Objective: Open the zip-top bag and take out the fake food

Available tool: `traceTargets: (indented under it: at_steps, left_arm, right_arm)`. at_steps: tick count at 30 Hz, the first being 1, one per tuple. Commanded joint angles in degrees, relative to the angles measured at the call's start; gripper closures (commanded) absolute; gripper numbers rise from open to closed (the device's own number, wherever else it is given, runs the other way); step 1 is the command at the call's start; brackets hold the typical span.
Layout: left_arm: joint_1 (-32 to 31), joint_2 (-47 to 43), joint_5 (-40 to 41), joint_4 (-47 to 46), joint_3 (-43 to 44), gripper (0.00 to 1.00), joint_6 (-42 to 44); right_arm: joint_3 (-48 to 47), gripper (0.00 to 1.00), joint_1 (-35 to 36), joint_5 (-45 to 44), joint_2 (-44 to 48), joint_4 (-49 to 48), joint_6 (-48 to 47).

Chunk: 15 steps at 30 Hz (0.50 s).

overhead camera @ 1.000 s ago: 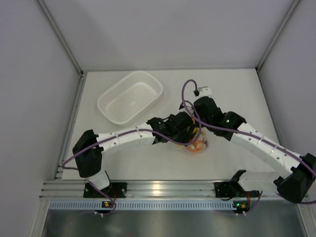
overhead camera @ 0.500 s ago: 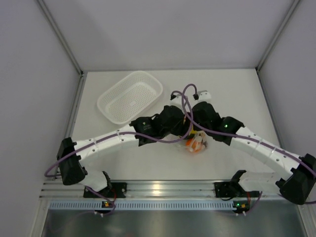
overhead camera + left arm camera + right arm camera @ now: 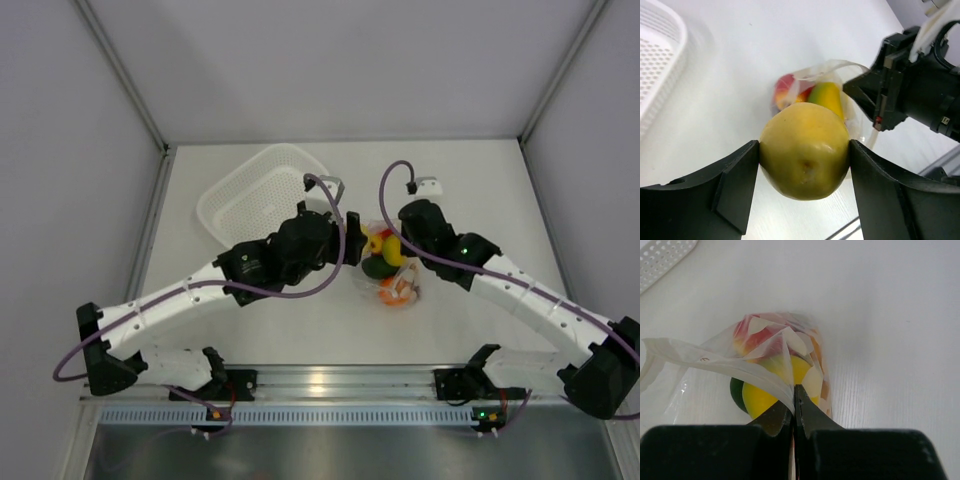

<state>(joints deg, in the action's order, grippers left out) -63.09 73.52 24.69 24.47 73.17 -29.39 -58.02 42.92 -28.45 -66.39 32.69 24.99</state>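
Yellow fruit (image 3: 805, 150) gripped by left claw (image 3: 804, 167), right claw (image 3: 794, 407) pinching zip-top bag (image 3: 765, 347), seemingly its rim.

Left arm (image 3: 180, 297): white link shells, bulky black joints. Right arm (image 3: 530, 300): same build, green light (image 3: 462, 243) on black joint. Purple cable (image 3: 384, 192) arcs toward 12 o'clock off wrist. Pincer fingers (image 3: 735, 185): matte black, flat, angular.

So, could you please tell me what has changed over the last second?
The left gripper has drawn back from the zip-top bag towards the basket, now shut on a yellow fruit, uncovering the other fake food inside. The right gripper keeps pinching the bag's edge; bag and basket have not moved.
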Motion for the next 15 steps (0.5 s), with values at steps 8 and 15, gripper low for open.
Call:
traceTargets:
  at_steps: [8,15]
  left_arm:
    - [16.4,-7.6,6.6,4.8,-0.7,1.00,2.7]
    - [35.6,-0.2,1.8,4.9,1.0,1.00,5.7]
  right_arm:
    - [-1.0,1.00,-5.7,0.6,4.7,-1.6,-4.0]
    - [-0.9,1.00,-5.7,5.2,5.7,-3.2,-5.8]
